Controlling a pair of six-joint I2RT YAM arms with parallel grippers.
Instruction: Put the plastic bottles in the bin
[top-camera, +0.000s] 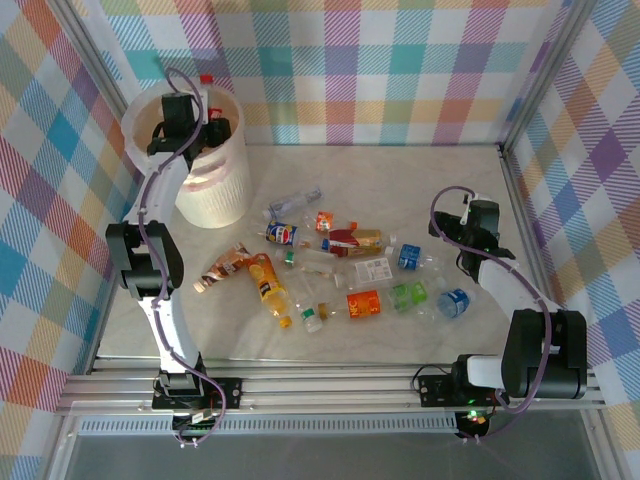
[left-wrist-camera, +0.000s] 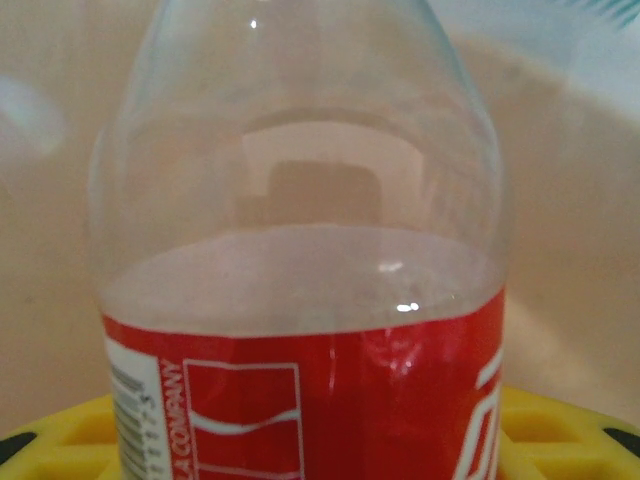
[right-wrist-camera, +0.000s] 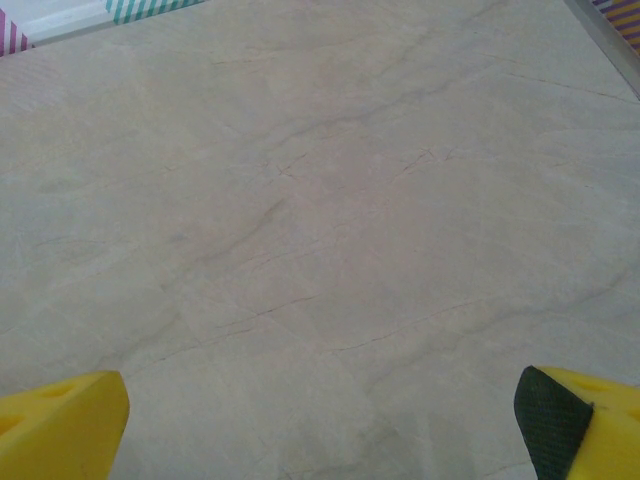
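**Left gripper holds a bottle in the bin; right gripper spread over bare table**

The left gripper (left-wrist-camera: 310, 445) is pinching a clear bottle (left-wrist-camera: 300, 190) with a red label (left-wrist-camera: 340, 400). In the left wrist view its 2 yellow fingers (left-wrist-camera: 565, 435) show at either side of the bottle's lower body. The bottle fills most of that view, its shoulder pointing away from the camera, with a pale curved wall behind it.

From the top camera, the left arm reaches to the far left corner of the table (top-camera: 430, 175) and down into the mouth of the bin (top-camera: 215, 195). The bottle's red cap (top-camera: 206, 80) shows at the bin's far rim. Gripper and bottle are therefore within the bin's opening. Whether the bottle touches the bin's inside, I cannot tell.

The other bottles (top-camera: 345, 270) lie scattered on their sides in a loose heap at the middle of the table, well apart from the bin and to its right.

The right gripper (right-wrist-camera: 322, 400) is spread wide and holds nothing. It hangs over bare table to the right of the heap. A blue-labelled bottle (top-camera: 408, 257) is the nearest one to it, to its left, not touching.
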